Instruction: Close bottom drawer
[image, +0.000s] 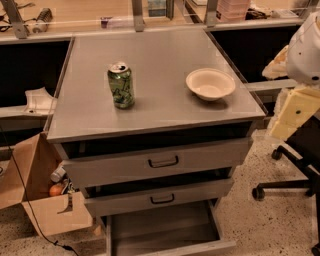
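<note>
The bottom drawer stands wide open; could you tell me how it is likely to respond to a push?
The bottom drawer looks like rigid metal, so it should not flex. It appears empty, so it probably slides lightly. Being wide and shallow, it may skew under an off-centre push. The gripper hangs to the right of the cabinet, apart from it.

No readable text, label on green can (121, 86) illegible, claw (292, 114) at right edge
</note>
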